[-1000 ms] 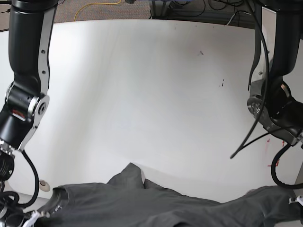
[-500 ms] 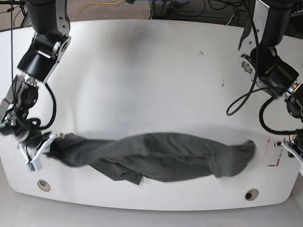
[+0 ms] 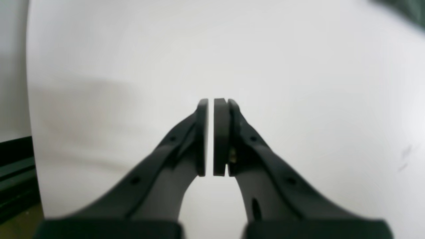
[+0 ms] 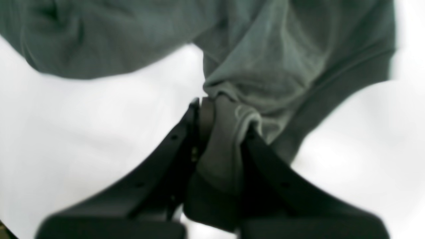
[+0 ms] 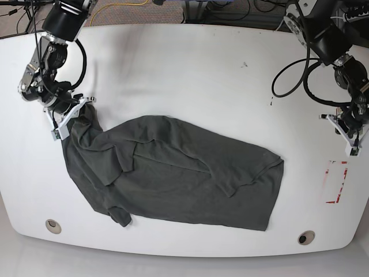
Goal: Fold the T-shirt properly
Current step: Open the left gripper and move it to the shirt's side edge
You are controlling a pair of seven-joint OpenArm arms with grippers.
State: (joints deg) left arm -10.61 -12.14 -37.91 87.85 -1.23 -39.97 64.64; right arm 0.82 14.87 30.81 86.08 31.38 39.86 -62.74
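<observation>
Lying crumpled, T-shirt (image 5: pixel 179 176) runs lengthwise across the table (image 5: pixel 190 81).

The white worktop (image 5: pixel 190 86) has two round holes, one near left (image 5: pixel 53 225) and one near right (image 5: pixel 306 237). A red mark (image 5: pixel 334 182) is at right. Cables (image 5: pixel 230 10) lie on the floor behind the far edge.

A white table (image 5: pixel 190 75) with rounded corners fills most of the base view. Two round holes sit near its front edge, one at the left corner (image 5: pixel 53 225) and one at the right corner (image 5: pixel 306 237). A red marking (image 5: pixel 334 182) lies near the table's right edge. Beyond the table's far edge, carpeted floor (image 5: pixel 124 11) shows, with a yellow cable (image 5: pixel 118 7) and dark cables (image 5: pixel 230 8) lying across it.
</observation>
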